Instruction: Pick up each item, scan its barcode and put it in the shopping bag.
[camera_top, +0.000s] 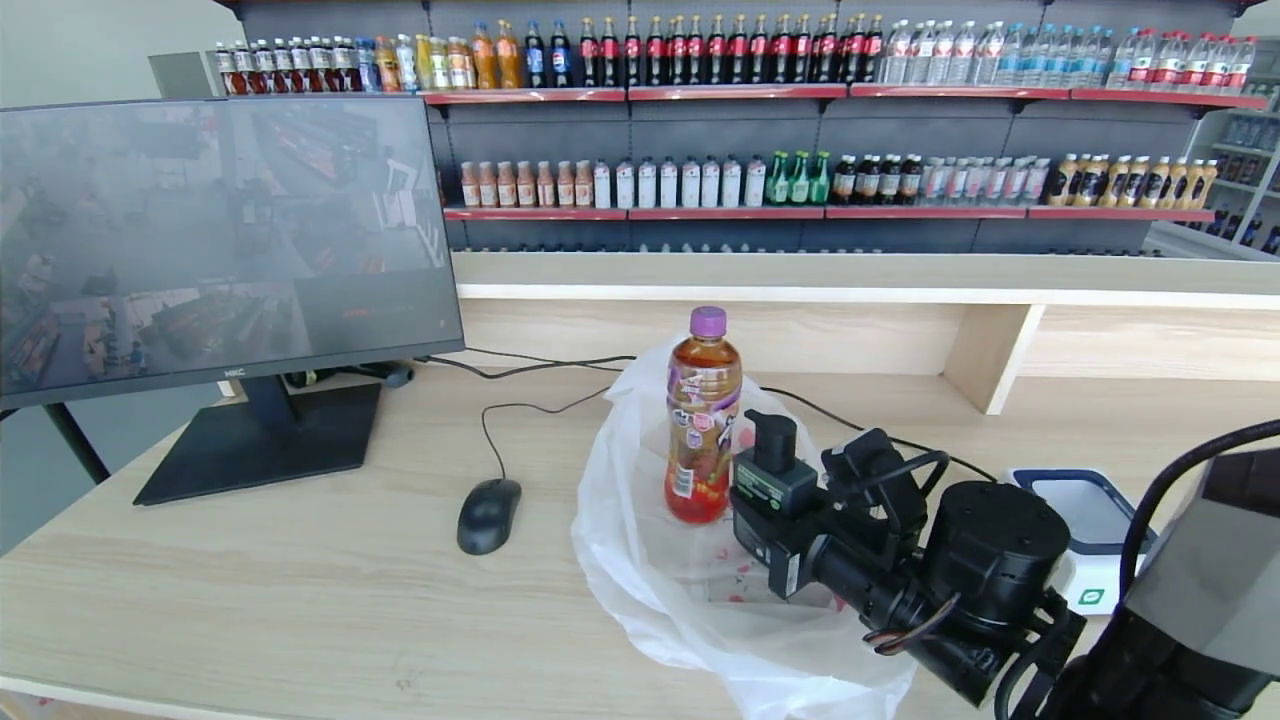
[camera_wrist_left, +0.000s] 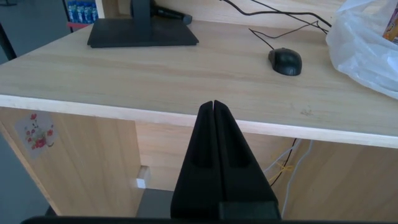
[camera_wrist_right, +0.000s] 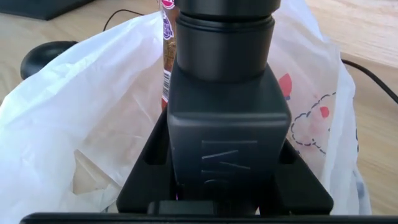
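Two grippers to sort out, starting with the right gripper (camera_wrist_right: 221, 180): clamped on a black square-bodied item (camera_wrist_right: 227, 124) with a round cap, with fingers (camera_wrist_right: 144, 163) snug on both sides. Hangs right over the open mouth of the shopping bag (camera_top: 640, 590). Keeps the item's long axis across the wrist, cap end up, aimed at roughly 12 o'clock in the head view. Looks like the drop-in step to me, so no sideways chasing needed, just lower and let go.

Moving outward: spotted a tea bottle (camera_top: 703, 420) with a purple cap at about 11 o'clock from that gripper, standing upright in the bag as far as can be told, just beside the held item. Probably worth minding a knock there. Then the scanner (camera_top: 1085, 505) at 3 o'clock, sitting on the counter (camera_top: 250, 600) behind the right arm, apart from the bag.

As for the left gripper (camera_wrist_left: 213, 118): pinched together on nothing, parked above and just out past the near counter edge, well apart from the bag. Also a mouse (camera_top: 488, 515) at 9 o'clock of the bag. Clearly the right arm's job, being right on top of it.
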